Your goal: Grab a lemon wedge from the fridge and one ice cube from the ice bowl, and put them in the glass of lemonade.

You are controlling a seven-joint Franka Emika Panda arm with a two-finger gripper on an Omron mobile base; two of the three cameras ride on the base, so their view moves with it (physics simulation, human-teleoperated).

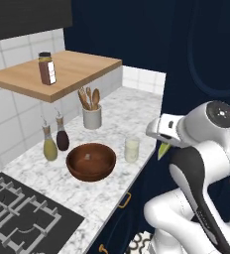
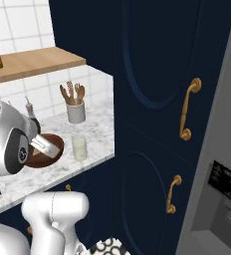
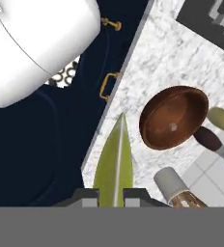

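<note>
**Wedge in hand, glass lies to the left of the gripper over the counter edge**

The gripper (image 3: 112, 193) is clamped on the lemon wedge (image 3: 115, 164); in the hand view the yellow-green slice stands up between the two finger tips, its long axis running straight out from them. In the left base view the wedge (image 1: 162, 151) shows as a small green tip hanging under the white hand, just off the near-right edge of the marble counter (image 1: 47, 183).

The glass of lemonade (image 1: 132, 149) stands on the counter close to that edge, just right of the ice bowl (image 1: 91, 161) and nearer than the utensil crock (image 1: 92, 117). From the gripper it lies to the left and slightly lower, near but not under the wedge yet. In the right base view the glass (image 2: 79, 148) sits just right of the bowl (image 2: 45, 150), with the hand partly in front of the bowl.

One small ice cube (image 1: 88, 157) lies in the bowl's middle. The fridge (image 2: 222, 164) stands far right.

Judgement: lemon is fetched, not yet dropped; the next move calls for a short shift left to bring the wedge over the glass mouth. The glass is narrow, so a miss onto the counter is possible.
</note>
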